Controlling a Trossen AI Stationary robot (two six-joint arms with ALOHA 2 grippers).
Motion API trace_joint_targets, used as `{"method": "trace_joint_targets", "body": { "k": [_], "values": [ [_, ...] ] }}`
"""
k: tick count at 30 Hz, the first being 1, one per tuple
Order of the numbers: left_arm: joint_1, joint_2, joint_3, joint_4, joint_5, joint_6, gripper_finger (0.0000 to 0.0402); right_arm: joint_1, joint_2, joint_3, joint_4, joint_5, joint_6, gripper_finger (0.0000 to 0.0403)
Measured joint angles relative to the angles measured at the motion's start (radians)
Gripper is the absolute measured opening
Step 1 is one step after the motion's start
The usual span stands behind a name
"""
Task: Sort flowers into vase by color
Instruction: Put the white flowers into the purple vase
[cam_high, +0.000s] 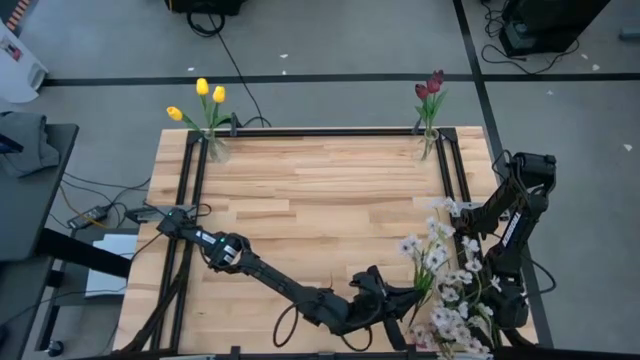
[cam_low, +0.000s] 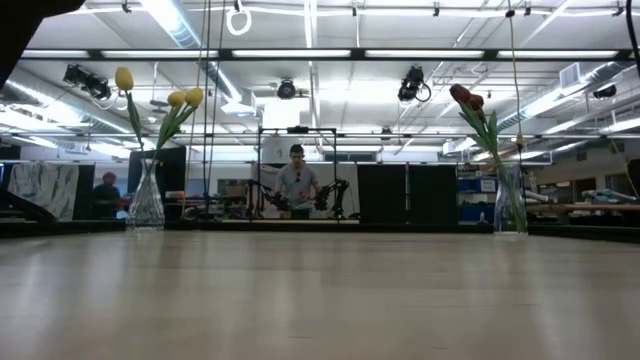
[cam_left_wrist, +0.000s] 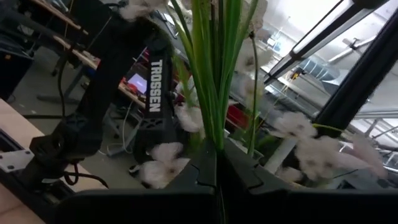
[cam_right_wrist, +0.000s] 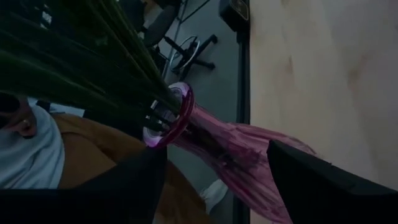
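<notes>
Wooden table (cam_high: 300, 200): two glass vases (cam_high: 216, 148) at far corners

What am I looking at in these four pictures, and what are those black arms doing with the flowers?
It is a two-armed robot at a wooden table, sorting artificial flowers by color. One picture looks straight down, one looks level across the tabletop into the room, and two come from cameras on the wrists. At the far edge stand a vase of yellow tulips and a vase of red tulips. At the near right corner, the left gripper is shut on the green stems of the white blossoms, which sit in a pink vase. The right gripper is open, its fingers on either side of that vase. A person stands far behind.
</notes>
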Motion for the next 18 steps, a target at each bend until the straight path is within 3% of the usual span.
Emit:
{"method": "trace_joint_targets", "body": {
  "k": [18],
  "values": [
    [0.007, 0.000, 0.000, -0.041, 0.024, -0.008, 0.0003, 0.024, -0.001, 0.000, -0.062, 0.105, -0.072, 0.0323]
  ]
}}
